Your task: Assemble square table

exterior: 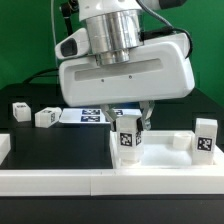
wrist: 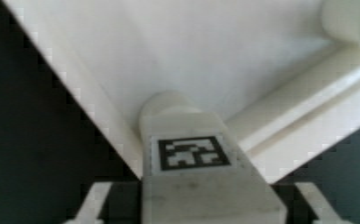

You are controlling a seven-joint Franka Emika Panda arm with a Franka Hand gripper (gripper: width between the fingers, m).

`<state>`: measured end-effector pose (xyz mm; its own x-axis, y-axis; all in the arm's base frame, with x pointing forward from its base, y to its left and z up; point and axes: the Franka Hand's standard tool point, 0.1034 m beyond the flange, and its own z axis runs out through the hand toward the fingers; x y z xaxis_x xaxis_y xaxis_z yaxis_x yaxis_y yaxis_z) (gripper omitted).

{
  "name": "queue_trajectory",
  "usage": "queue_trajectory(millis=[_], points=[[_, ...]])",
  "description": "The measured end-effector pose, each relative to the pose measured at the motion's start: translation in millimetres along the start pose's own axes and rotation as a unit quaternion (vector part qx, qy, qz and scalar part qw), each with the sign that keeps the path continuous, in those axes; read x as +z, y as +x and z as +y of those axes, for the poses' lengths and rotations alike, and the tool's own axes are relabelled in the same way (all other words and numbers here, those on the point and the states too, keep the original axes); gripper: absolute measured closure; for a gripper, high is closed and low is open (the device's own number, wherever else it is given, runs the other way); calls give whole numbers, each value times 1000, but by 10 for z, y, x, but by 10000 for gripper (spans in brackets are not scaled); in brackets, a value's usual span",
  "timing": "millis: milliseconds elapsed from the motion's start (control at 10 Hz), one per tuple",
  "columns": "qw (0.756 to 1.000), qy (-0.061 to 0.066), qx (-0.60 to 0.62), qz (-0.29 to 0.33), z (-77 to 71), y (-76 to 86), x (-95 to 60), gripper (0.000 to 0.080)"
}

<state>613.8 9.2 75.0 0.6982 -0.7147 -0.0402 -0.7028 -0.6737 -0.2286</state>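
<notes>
Gripper (wrist: 203,203) clamped on upright tagged leg (wrist: 198,150), fingers (wrist: 115,205) against its sides. Leg is over the white table top (wrist: 141,50), near its raised rim (wrist: 310,85); contact unclear. Fitted leg (exterior: 205,138) stands upright at exterior view's right.

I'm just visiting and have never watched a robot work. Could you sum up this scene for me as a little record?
end effector: closed on a leg
held leg: upright, tag facing the exterior camera
other legs: two loose at the exterior view's left, one at its right, fitted to the top
top: white surface seen beyond the held leg in the wrist view
marker board: flat on the table behind the arm
</notes>
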Motion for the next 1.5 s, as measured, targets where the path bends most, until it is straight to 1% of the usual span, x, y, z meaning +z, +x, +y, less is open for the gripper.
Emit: queue_trajectory(millis=[100,200,300,400,500,700,800,900,1000,1100,1300,1400,1500], points=[[997,7,76,4,-22,-36,9,498],[988,16,151,7,-42,-45,15,498],[974,29,225,3,-62,-37,19,498],[964,38,263,-4,-56,-20,17,498],[960,41,277,-6,-50,-12,12,498],[962,40,271,-5,-52,-21,17,489],[968,39,247,-4,-50,-21,21,489],[987,34,156,-3,-38,-24,41,313],[1000,22,16,-3,-94,9,30,183],[999,21,-39,-4,-124,22,27,160],[992,21,-123,-2,-113,21,34,153],[983,16,-181,0,-92,41,30,153],[964,3,-267,6,-37,103,17,151]])
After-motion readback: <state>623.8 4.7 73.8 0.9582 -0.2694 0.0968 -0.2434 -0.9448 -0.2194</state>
